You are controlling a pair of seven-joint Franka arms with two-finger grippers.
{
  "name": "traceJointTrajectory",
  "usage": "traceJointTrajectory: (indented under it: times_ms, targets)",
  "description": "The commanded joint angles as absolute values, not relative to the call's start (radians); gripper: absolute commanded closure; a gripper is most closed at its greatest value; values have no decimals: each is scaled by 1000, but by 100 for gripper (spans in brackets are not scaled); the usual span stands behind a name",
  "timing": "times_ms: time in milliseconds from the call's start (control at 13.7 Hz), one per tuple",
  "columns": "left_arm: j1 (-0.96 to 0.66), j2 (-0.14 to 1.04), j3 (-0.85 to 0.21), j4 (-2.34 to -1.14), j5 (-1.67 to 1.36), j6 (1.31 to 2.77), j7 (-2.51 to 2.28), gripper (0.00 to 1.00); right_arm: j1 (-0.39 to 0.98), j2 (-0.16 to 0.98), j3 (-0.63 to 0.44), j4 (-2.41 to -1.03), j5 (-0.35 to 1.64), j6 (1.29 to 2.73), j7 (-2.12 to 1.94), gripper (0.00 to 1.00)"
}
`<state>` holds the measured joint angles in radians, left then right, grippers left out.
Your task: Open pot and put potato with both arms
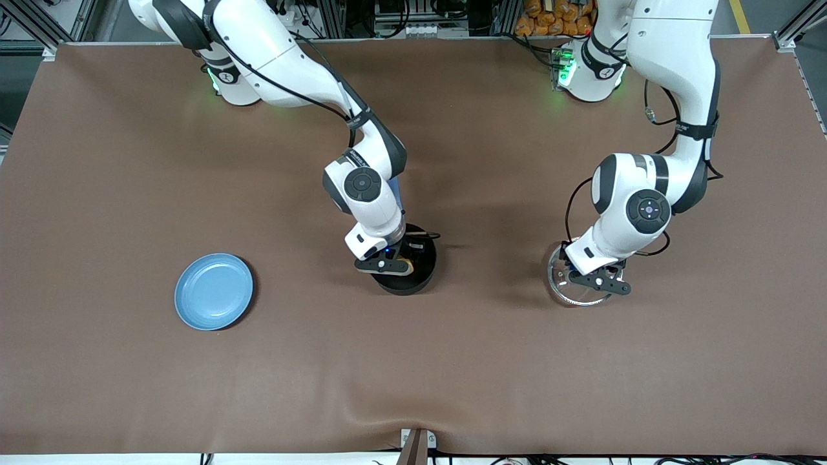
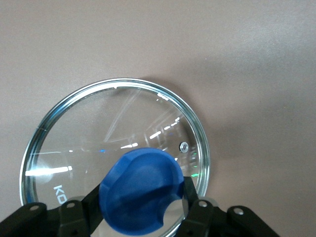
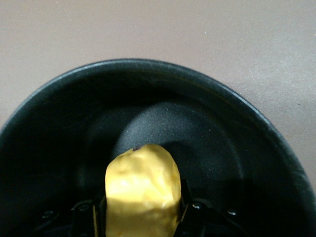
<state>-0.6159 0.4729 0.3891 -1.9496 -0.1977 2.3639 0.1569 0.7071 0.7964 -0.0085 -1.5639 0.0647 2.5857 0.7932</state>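
The black pot (image 1: 417, 274) stands open in the middle of the table; its blue handle (image 1: 397, 194) is mostly hidden under the right arm. My right gripper (image 1: 387, 265) is down inside the pot (image 3: 212, 133), opening around the yellow potato (image 3: 142, 190). The glass lid (image 1: 572, 287) lies on the table toward the left arm's end, apart from the pot. My left gripper (image 1: 599, 281) is over it, with its fingers opening on either side of the lid's blue knob (image 2: 140, 190). The steel rim (image 2: 200, 133) rests on the cloth.
A flat blue plate (image 1: 214, 291) lies toward the right arm's end of the table, nearer to the front camera than the pot. Brown cloth (image 1: 413, 374) covers the whole table. A small bracket (image 1: 417, 442) sits at the front edge.
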Motion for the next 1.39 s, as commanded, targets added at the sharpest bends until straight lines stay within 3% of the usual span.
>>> traceJointTrajectory:
  times_ms: [0, 219, 438, 803, 1095, 1314]
  targets:
    - [-604, 463, 383, -1936, -179, 2372, 170, 0, 719, 804, -25, -1534, 57, 2574, 808, 0]
    - [-604, 460, 383, -1927, -175, 2370, 172, 0, 704, 756, -34, -1532, 40, 2531, 801, 0]
    - [-604, 428, 387, -1889, -172, 2341, 186, 0, 706, 631, -81, -1517, 31, 2355, 798, 0]
    - [-595, 322, 390, -1734, -169, 2071, 184, 0, 703, 422, -248, -1503, -5, 2090, 689, 0]
    - [-566, 301, 390, -1481, -166, 1763, 167, 0, 703, 316, -415, -1505, 9, 1918, 367, 0]
    - [-539, 227, 377, -1434, -161, 1669, 126, 0, 645, 236, -477, -1516, 35, 1844, 215, 0]
